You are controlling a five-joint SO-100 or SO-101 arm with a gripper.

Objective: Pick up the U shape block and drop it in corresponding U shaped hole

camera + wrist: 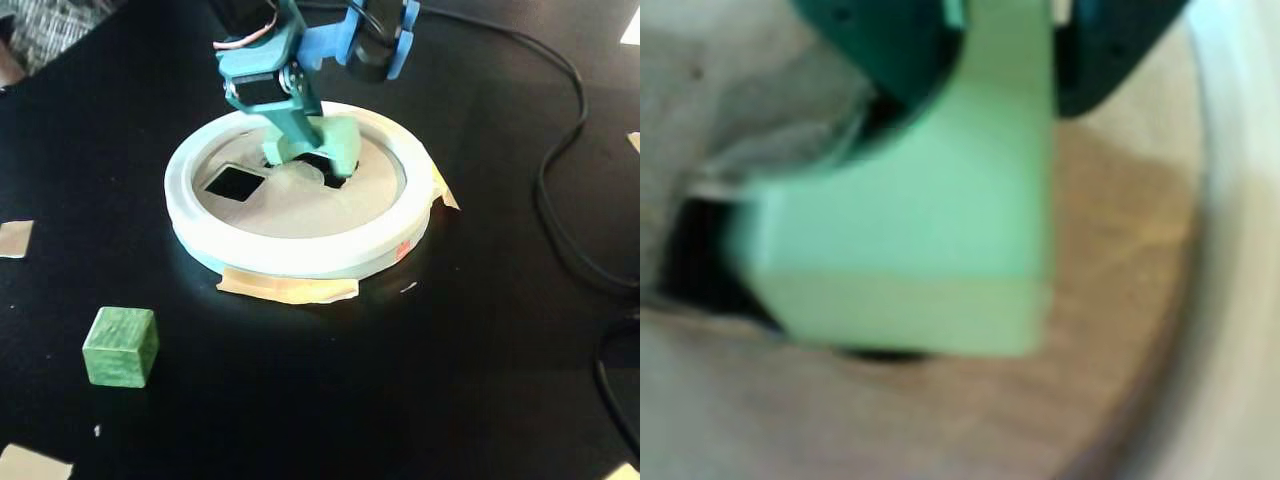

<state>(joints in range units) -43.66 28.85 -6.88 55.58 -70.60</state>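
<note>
In the wrist view the pale mint-green U shape block (940,240) fills the middle, and my dark teal gripper (1005,100) is shut on its upper part. Its lower end stands over the tan cardboard disc (1120,250), with the dark U shaped hole (695,265) showing at its left and under its bottom edge. In the fixed view my gripper (315,155) points down over the U shaped hole (322,166) at the back of the disc (300,205). The block (342,148) shows there between the fingers, partly hidden.
A white rim (300,255) rings the disc, taped to the black table. A smaller square cutout (234,183) lies left of the gripper. A darker green cube (121,346) sits at the front left. A black cable (560,200) runs along the right side.
</note>
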